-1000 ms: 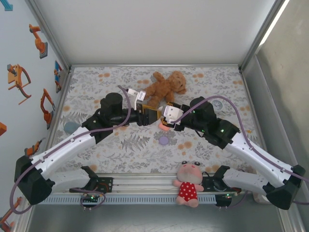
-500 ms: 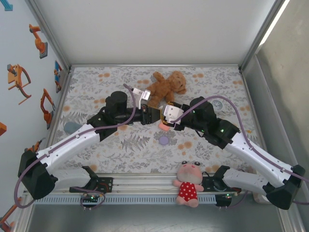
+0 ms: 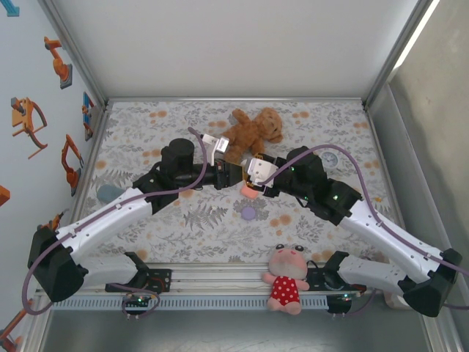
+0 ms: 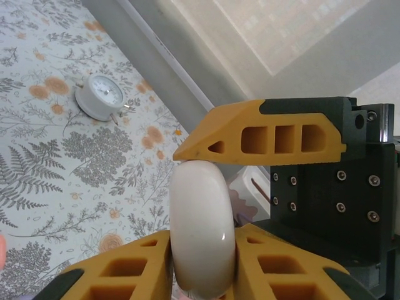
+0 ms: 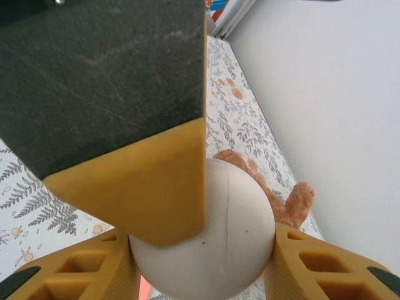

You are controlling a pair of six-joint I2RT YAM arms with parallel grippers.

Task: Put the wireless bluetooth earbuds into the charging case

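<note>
**Inspector:** Overhead first. Where did the hands stand?

**Onlooker:** Both met above the middle of the bench (image 3: 322,128), just in front of the teddy bear (image 3: 253,130). The left hand (image 3: 233,174) reached in from the left and the right hand (image 3: 249,180) from the right, tips together. A pinkish piece (image 3: 249,193) lay directly beneath the right hand. A pale purple piece (image 3: 249,213) lay on the bench just nearer the arm bases. Both were too small from there to tell buds from cases.

**Inspector:** Left wrist?

**Onlooker:** A white case (image 4: 203,237) stood edge-on, its long axis upright in that view. The left hand's fingers (image 4: 153,250) were clenched on its two flat faces. One finger of the right hand pressed on its upper rim.

**Inspector:** Right wrist?

**Onlooker:** The case showed face-on and round, its seam running up and down. The right hand grasped it across its width, one finger at either side. A left finger lay over the near face.

**Inspector:** Finding?

**Onlooker:** The case was off the bench, held by both hands at right angles to each other. In my judgement the buds were not yet in. The two loose pieces lay below the case and toward the bases. The pinkish one was closest to the right hand, so that hand had the shorter reach.
</note>
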